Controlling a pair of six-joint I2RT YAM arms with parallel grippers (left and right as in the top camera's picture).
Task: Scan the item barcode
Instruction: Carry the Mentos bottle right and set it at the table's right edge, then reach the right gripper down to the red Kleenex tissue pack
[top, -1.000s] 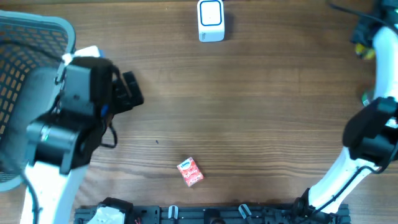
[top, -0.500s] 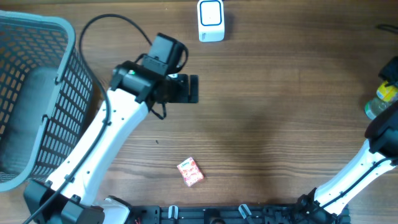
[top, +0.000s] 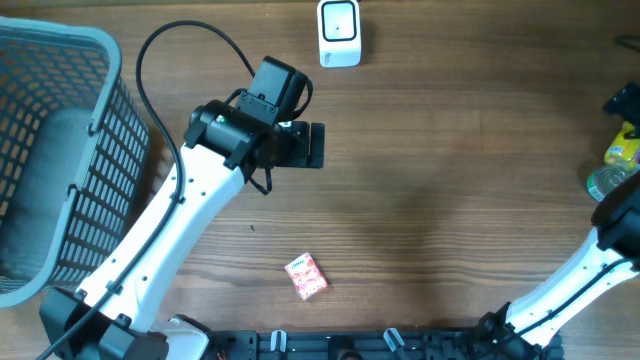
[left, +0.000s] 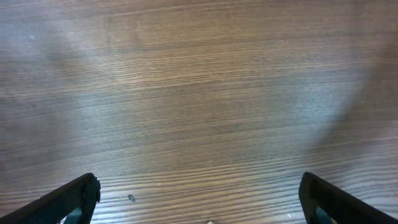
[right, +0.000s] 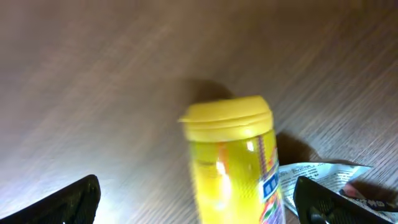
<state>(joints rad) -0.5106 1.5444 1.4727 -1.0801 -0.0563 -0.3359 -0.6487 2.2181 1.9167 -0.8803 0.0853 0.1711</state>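
Far left: grey mesh basket (top: 40, 150) on the table (top: 450, 220).

Left gripper (top: 315, 146): over bare table left of centre, jaws spread wide, nothing between them.

Centre, near edge: 1 small red packet (top: 306, 277), lying flat, well apart from both arms. Centre, far edge: white scanner (top: 338, 32).

Right gripper (right: 198, 183): at the far right edge, jaws spread, hanging over a yellow-capped bottle (right: 233, 155), not touching it. A crumpled wrapper (right: 317, 174) lies just beside the bottle.

Judgement: the item in hand is the packet, given that the right gripper has released the bottle and the left is coming down open. Step in hand: approach.

To do well: centre the jaws on the packet, close on its edges and keep the label uncovered. Then present the packet's label to the scanner window.

Bottle look: ridged yellow cap, translucent yellow body, label with red and blue print. Blurred; no barcode visible. Upright or lying: lying.
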